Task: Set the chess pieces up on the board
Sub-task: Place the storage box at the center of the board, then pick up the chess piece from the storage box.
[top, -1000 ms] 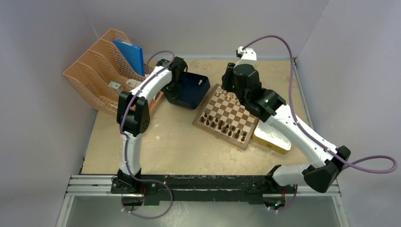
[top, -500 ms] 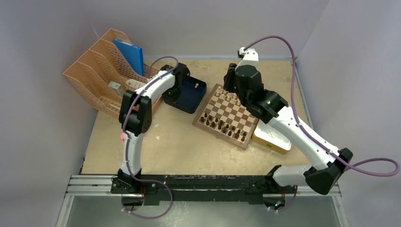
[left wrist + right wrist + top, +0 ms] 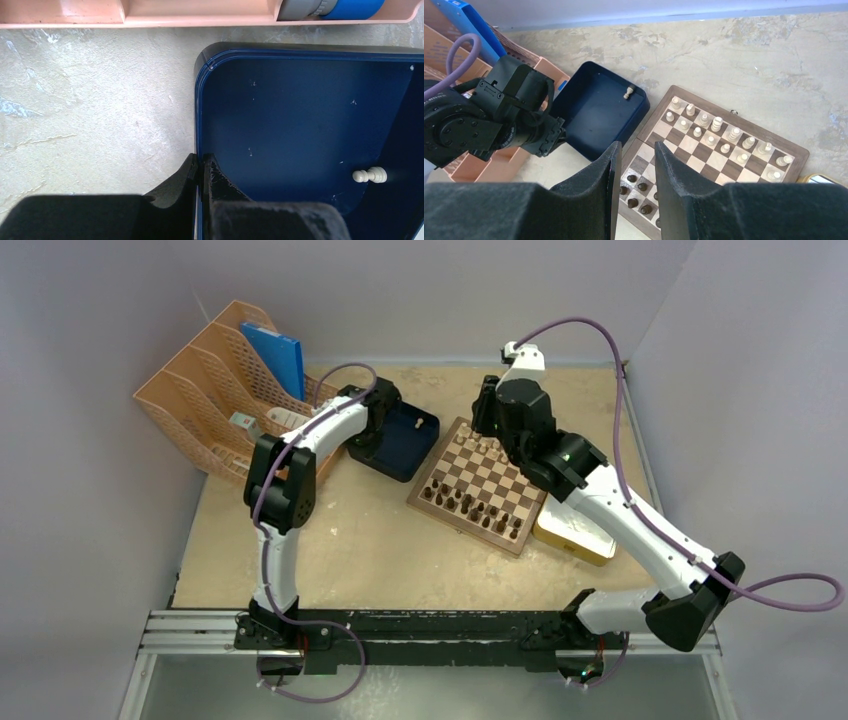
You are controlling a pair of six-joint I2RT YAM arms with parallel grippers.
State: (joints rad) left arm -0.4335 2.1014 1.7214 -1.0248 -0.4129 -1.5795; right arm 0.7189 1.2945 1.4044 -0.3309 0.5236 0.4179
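left gripper [image 3: 202,167] clamped on the dark blue tray [image 3: 300,115] wall; one cream piece [image 3: 369,175] lies inside. right gripper [image 3: 636,160], fingers apart and empty, hovers over the board [image 3: 796,150].

I read the board [image 3: 711,165] as varnished wood with a low sheen, the chess pieces [image 3: 716,122] as smooth pale and dark brown wood. The blue tray [image 3: 300,115] looks like satin plastic, dust-specked; the tabletop [image 3: 100,110] is rough, mottled, matt. The gold tray [image 3: 575,535] glints like polished metal, though it's small in my overhead view.
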